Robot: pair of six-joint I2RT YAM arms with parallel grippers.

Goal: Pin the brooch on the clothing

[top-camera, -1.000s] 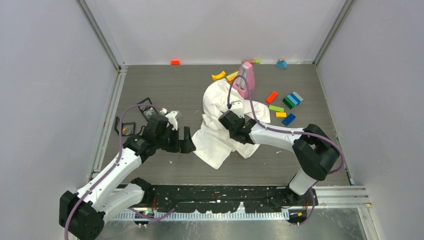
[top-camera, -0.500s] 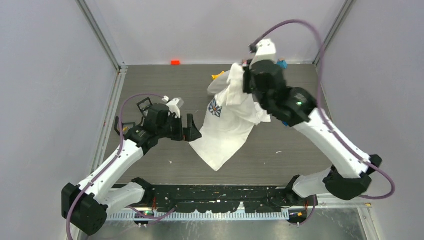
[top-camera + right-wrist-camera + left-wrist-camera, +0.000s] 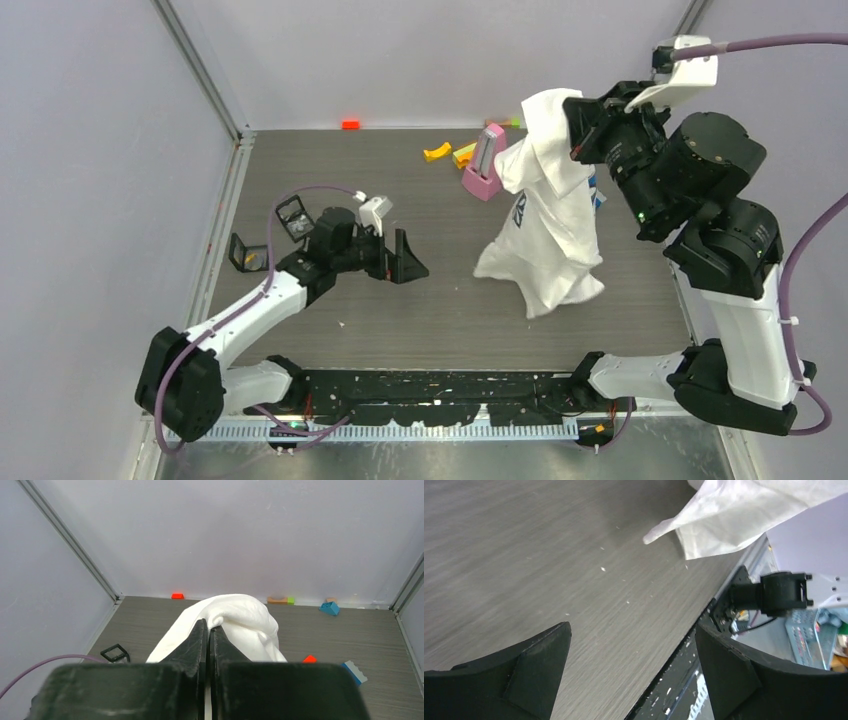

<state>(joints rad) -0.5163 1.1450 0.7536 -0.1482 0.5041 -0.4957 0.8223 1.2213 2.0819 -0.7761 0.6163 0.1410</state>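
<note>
Clothing [image 3: 548, 230] hangs pinched in raised right claw [image 3: 209, 626].

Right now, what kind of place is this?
Probably a robotics lab test cell: plain walls on aluminium posts box in a grey tabletop, toy bricks lie at the back, and the right gripper holds up a T-shirt.

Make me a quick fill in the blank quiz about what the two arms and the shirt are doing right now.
The T-shirt hangs from the right gripper, whose jaws are ____.
The left gripper has its jaws ____ and holds nothing.
The object on the table beside the T-shirt is ____.
Missing words: shut; open; pink.
</note>
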